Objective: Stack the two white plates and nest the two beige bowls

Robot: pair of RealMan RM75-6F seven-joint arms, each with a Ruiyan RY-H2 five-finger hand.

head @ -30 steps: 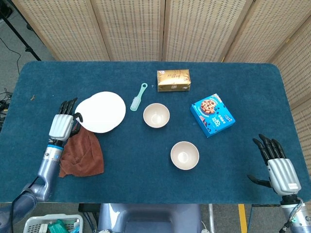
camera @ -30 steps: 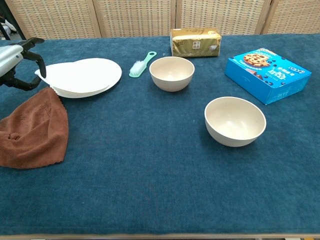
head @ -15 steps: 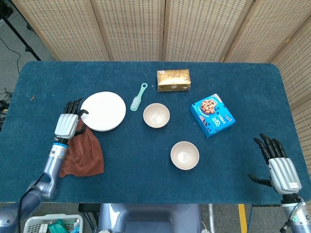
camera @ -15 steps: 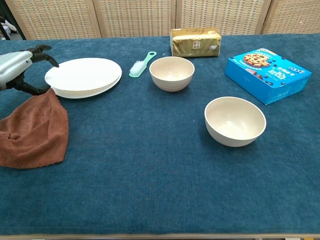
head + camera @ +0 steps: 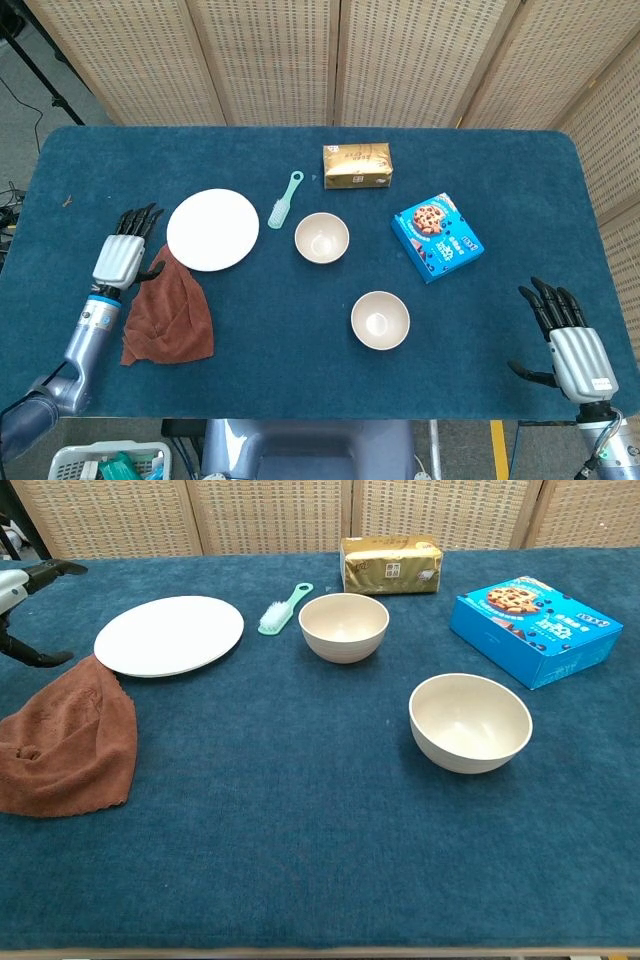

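Note:
The white plates lie flat as one stack at the table's left. My left hand hovers just left of them, fingers apart, holding nothing. One beige bowl stands mid-table, the other beige bowl nearer the front right; both are upright and apart. My right hand is open near the front right corner, out of the chest view.
A brown cloth lies crumpled below the plates beside my left hand. A mint brush, a tan tissue pack and a blue cookie box sit further back and right.
The top plate, earlier tilted and offset, has settled flat on the lower one. My left hand let go and drew back to the left. The right hand stayed put.

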